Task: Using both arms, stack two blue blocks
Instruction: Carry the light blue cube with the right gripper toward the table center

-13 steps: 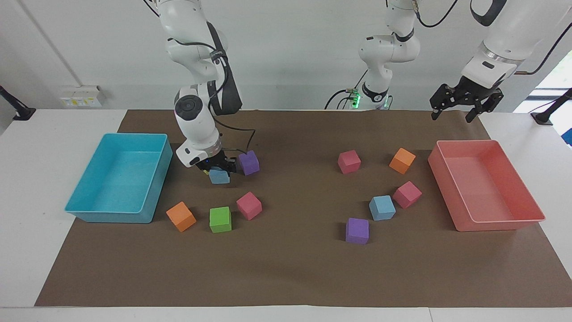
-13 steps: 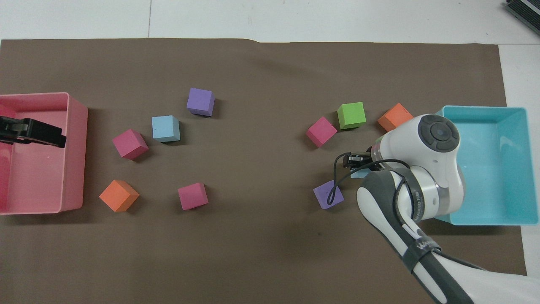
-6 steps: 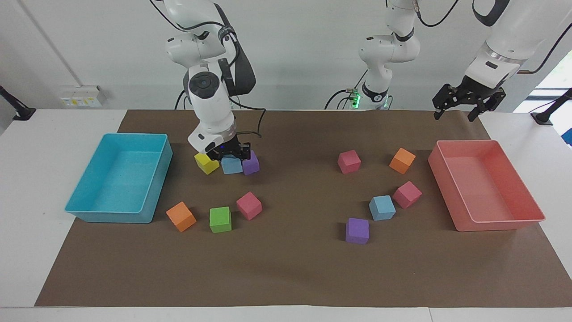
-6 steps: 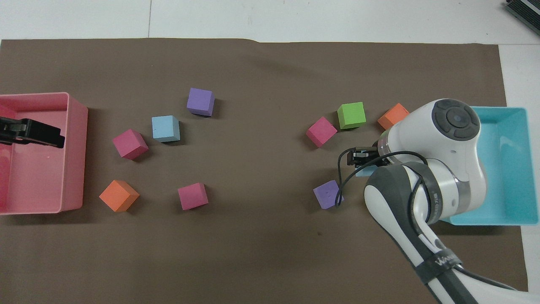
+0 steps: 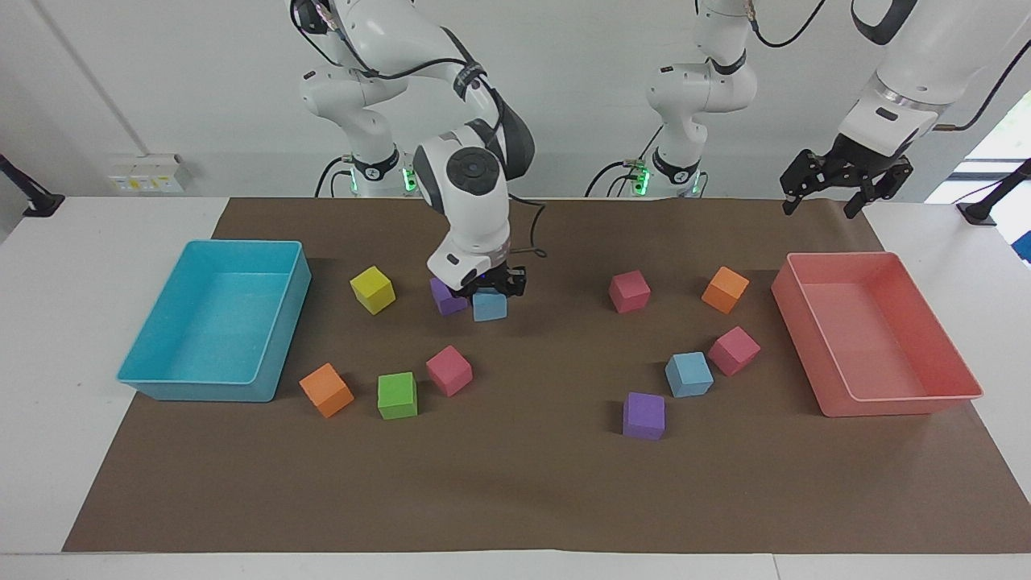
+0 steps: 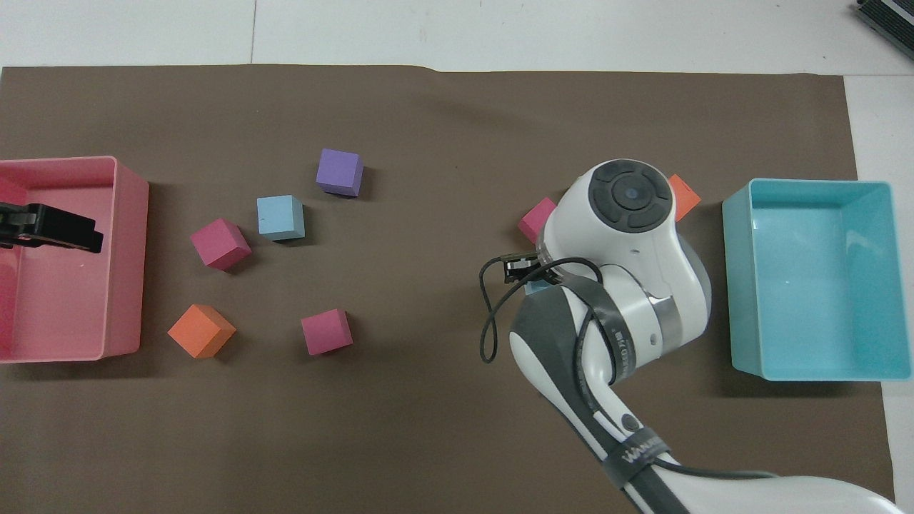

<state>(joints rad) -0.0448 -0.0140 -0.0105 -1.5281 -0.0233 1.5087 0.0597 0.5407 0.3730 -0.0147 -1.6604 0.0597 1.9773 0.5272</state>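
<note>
My right gripper [image 5: 490,292] is shut on a blue block [image 5: 490,307] and holds it low over the mat, beside a purple cube [image 5: 445,296]. In the overhead view the right arm hides most of this block [image 6: 535,288]. The second blue block [image 5: 689,374] sits on the mat toward the left arm's end, between a pink cube [image 5: 734,350] and a purple cube [image 5: 643,416]; it also shows in the overhead view [image 6: 280,217]. My left gripper [image 5: 834,189] is open and empty, raised over the pink tray [image 5: 894,403], and waits there.
A cyan tray [image 5: 201,391] stands at the right arm's end. Around it lie a yellow cube [image 5: 372,289], an orange cube [image 5: 325,390], a green cube [image 5: 397,395] and a pink cube [image 5: 449,370]. Another pink cube [image 5: 629,291] and an orange cube [image 5: 725,289] lie near the pink tray.
My right gripper has carried the blue block from beside the yellow cube, past the purple cube, toward the table's middle. The yellow cube has come into view. The left gripper barely moved.
</note>
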